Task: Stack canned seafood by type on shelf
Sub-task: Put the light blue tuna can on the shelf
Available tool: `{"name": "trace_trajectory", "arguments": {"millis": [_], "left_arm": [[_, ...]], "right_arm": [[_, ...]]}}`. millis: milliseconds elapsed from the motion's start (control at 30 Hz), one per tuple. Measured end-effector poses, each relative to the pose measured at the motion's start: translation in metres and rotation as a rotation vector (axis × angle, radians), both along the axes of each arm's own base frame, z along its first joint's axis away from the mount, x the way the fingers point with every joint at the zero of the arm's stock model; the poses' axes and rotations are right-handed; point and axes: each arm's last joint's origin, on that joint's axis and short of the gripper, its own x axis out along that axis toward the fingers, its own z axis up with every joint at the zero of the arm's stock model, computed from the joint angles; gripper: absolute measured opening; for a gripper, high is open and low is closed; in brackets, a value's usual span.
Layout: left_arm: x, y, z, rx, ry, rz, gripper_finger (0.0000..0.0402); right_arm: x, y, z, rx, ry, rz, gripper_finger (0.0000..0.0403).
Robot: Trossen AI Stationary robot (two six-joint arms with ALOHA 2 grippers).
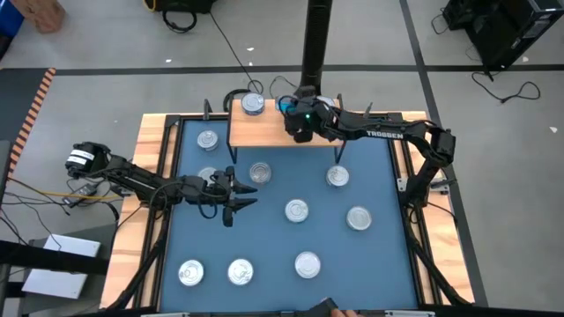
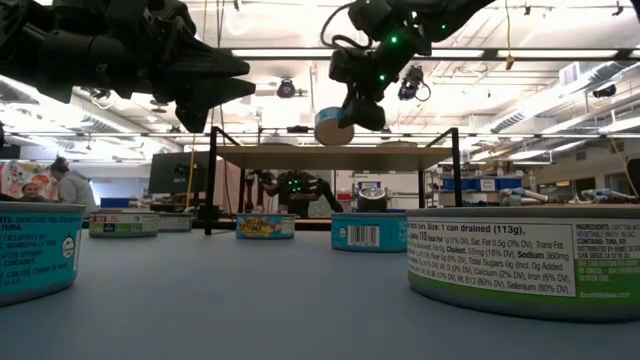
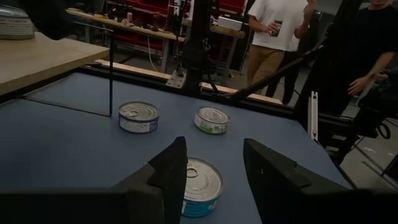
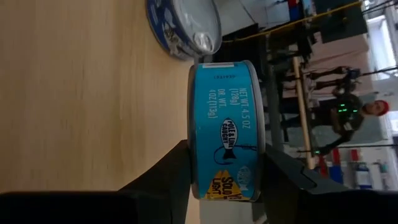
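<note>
My right gripper (image 1: 298, 129) hovers over the shelf (image 1: 264, 132), a light-wood board on thin black legs, shut on a blue-labelled tin (image 4: 227, 118). One more tin (image 1: 253, 104) sits flat on the board's far left corner. My left gripper (image 1: 249, 195) hangs open above the blue mat. In the left wrist view its fingers frame a blue-sided tin (image 3: 202, 182) lying on the mat beyond them, without touching it. Several other silver-topped tins rest flat on the mat, such as one (image 1: 337, 177) beside a shelf leg and another (image 1: 359, 217) farther right. My right gripper pinches the blue tin between its two fingers, one on each flat face (image 4: 194, 163), with the label side showing between them. The fingers reach in from the table's right, slanting slightly down. The tin (image 2: 333, 127) is lifted clear just above the shelf board, a little tilted.
More tins lie along the mat's near side (image 1: 241, 271) and by the shelf's left side (image 1: 208, 139). Wooden rails (image 1: 157, 150) border the mat. Thin black shelf legs (image 3: 111, 74) stand on the mat. People stand beyond the table (image 3: 277, 31). A hand shows at the near edge (image 1: 339, 310).
</note>
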Motion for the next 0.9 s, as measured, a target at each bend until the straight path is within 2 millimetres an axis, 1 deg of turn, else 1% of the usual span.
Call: {"name": "trace_trajectory", "arguments": {"millis": [267, 767, 900], "left_arm": [[0.0, -0.0001, 0.0, 0.002, 0.001, -0.001, 0.0161], [0.0, -0.0005, 0.0, -0.008, 0.0, -0.004, 0.0161], [0.0, -0.0005, 0.0, -0.02, 0.0, -0.004, 0.0161]], "right_arm": [[-0.0046, -0.0056, -0.0044, 0.079, -0.007, 0.004, 0.0154], [-0.006, -0.0081, -0.0054, 0.132, -0.047, -0.006, 0.0154], [-0.0062, -0.008, -0.0058, 0.142, -0.053, -0.013, 0.0161]]}}
